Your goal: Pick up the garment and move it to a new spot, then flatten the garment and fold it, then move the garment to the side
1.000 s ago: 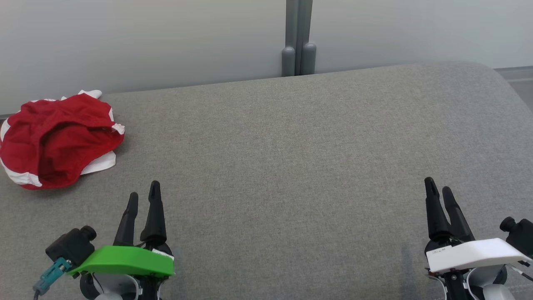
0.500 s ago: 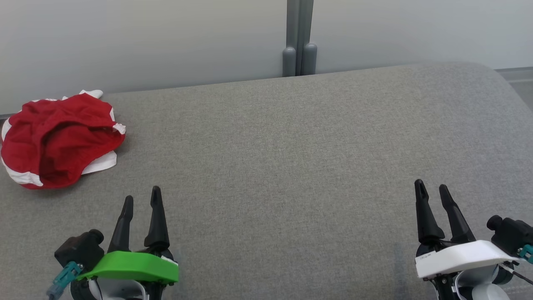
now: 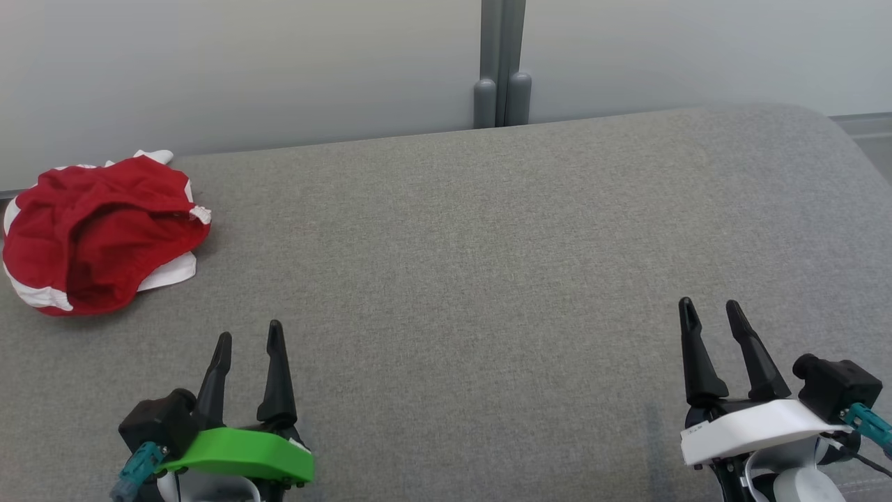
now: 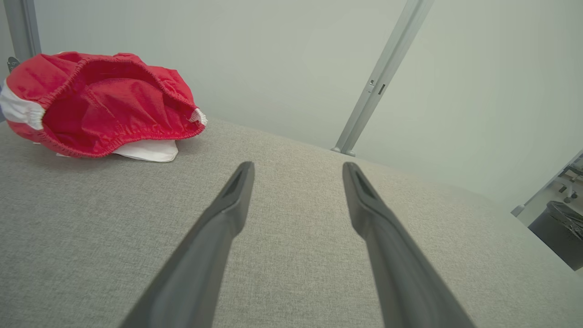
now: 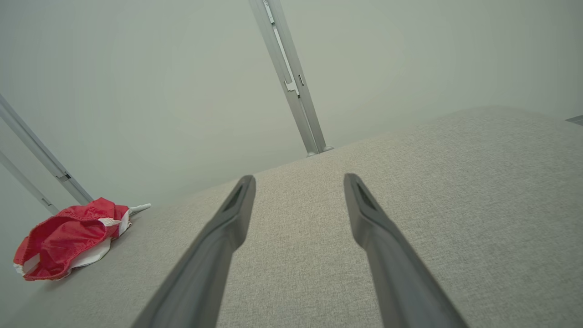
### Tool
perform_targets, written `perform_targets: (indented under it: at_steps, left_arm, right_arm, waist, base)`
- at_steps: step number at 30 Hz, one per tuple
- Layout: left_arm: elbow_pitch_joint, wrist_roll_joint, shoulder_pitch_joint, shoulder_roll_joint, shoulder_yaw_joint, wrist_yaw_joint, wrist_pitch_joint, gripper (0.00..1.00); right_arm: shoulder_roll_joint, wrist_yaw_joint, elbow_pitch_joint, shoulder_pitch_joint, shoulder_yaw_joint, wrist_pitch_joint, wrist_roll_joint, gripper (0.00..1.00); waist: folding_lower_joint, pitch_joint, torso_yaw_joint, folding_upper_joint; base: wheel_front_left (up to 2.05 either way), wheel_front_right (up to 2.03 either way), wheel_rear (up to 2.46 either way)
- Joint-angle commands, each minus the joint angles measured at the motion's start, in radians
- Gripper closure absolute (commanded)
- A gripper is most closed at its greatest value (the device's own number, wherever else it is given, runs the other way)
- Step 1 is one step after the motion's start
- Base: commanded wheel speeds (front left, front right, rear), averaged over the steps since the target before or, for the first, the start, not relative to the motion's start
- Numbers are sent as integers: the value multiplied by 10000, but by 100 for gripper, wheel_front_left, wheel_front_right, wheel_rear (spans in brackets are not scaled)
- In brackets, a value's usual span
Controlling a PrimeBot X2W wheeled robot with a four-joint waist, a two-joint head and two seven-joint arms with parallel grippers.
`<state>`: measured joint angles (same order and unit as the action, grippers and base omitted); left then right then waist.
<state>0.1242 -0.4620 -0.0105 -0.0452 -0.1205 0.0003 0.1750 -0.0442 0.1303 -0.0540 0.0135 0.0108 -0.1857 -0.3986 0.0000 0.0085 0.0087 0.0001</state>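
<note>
A crumpled red garment with white trim lies at the far left of the grey padded surface, near its back edge. The left wrist view has the garment at upper left, and the right wrist view has the garment at lower left. My left gripper hovers low at the front left, open and empty, a short way in front and to the right of the garment. At the front right my right gripper stands open with nothing between its fingers.
A pale partition wall with a grey post runs behind the surface. The surface rounds off at the right. A dark bin stands beyond the surface in the left wrist view.
The left gripper has drawn back a little toward the near edge and shifted slightly right, the right one slightly left. The garment has not moved.
</note>
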Motion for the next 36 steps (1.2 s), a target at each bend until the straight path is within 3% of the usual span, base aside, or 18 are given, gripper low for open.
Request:
perform_targets:
  at_steps: [1, 36]
  left_arm:
    - [-42, 276, 39, -57, -22, 43, 95, 0]
    - [197, 2111, 299, -76, -171, 248, 835, 0]
  right_arm:
    - [-60, 4, 32, -216, 30, -97, 302, 0]
    - [-82, 6, -101, -409, 490, -735, 3030, 0]
  waist:
    - [0, 6, 12, -1]
    - [0, -7, 146, -1]
  base:
    - [0, 0, 0]
    - [0, 0, 0]
